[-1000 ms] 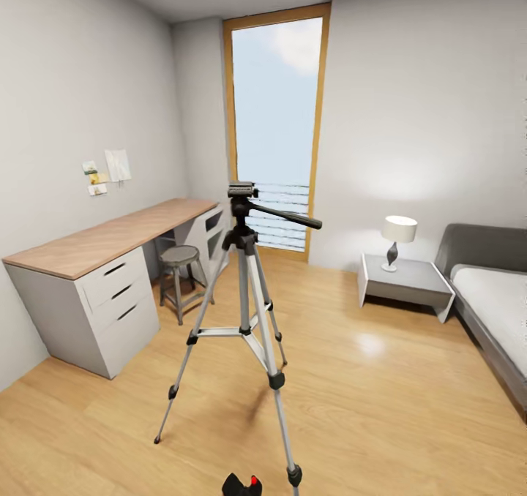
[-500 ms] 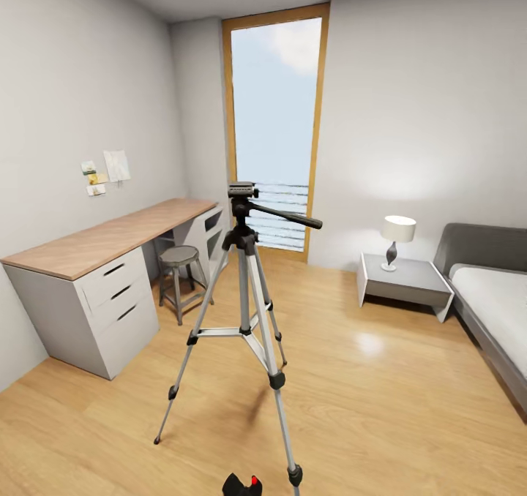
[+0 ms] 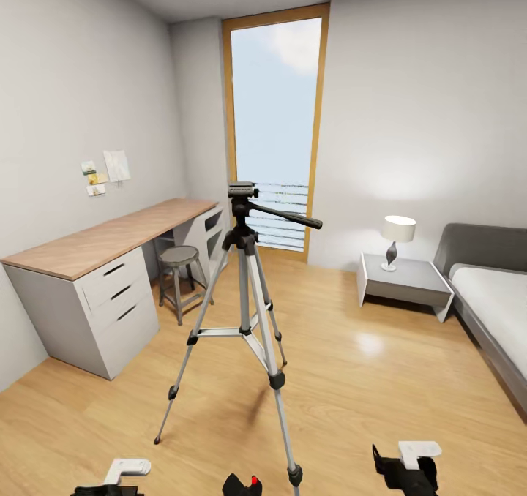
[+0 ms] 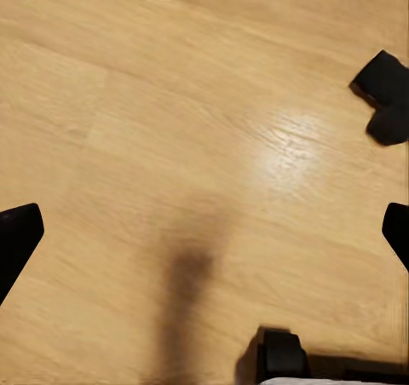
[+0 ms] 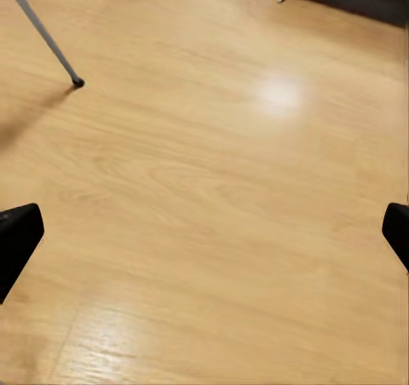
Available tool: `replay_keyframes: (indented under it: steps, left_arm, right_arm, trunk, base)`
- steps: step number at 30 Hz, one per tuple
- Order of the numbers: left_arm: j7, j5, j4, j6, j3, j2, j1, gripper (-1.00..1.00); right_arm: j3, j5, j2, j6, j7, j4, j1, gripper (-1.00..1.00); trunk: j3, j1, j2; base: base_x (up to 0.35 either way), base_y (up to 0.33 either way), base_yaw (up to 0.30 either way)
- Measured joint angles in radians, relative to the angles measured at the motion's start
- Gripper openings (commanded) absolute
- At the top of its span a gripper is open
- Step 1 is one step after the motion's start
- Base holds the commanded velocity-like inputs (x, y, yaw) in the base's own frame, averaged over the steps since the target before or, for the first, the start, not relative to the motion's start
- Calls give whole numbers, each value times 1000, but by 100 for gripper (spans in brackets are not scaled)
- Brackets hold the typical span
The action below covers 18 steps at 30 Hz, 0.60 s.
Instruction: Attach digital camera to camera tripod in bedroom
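Standing in the middle of the bedroom is the tripod (image 3: 245, 313), with its three legs spread on the wood floor (image 3: 366, 401). Its black head and long handle are at the top. The camera (image 3: 242, 485) sits on the floor at the bottom edge of the head view, just beside the tripod's near foot. Its red button shows on top.

The left gripper (image 4: 204, 236) is low at the left side of the head view. Its fingers (image 4: 17, 240) are spread wide and hold nothing. It looks down at bare floor, with one tripod foot far off and the camera off to one side. The right gripper (image 5: 204, 236) is low at the right side, also wide and holding nothing, over bare floor.

A desk (image 3: 95, 276) and stool (image 3: 179, 269) are by the left wall. The window (image 3: 274, 126) is at the back. A lamp (image 3: 397, 238) stands on a low table (image 3: 410, 280) next to the bed (image 3: 494, 298).
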Motion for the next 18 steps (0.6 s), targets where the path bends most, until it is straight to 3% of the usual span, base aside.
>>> replay_keyframes:
  steps: [4,8,12,13,18]
  left_arm:
    - [-3,-1,53,-22,-4,-10,-26,100]
    - [0,-1,117,-111,-7,-48,-34,100]
    - [1,-1,188,-201,-7,-64,-37,100]
    - [-1,-1,245,-269,-8,-70,-38,100]
    - [-3,-1,290,-319,-9,-73,-38,100]
  right_arm:
    - [-15,-1,1,56,3,-9,-32,100]
    - [-22,-1,2,68,5,23,-41,100]
    - [-25,-1,3,60,6,49,-44,100]
    - [-26,-1,2,36,5,66,-45,100]
    - [-25,0,3,0,5,80,-45,100]
  trunk:
    - [0,0,0]
    - [0,0,0]
    - [0,0,0]
    - [0,0,0]
    - [0,0,0]
  base:
    - [0,0,0]
    - [0,0,0]
    - [0,0,0]
    - [0,0,0]
    - [0,0,0]
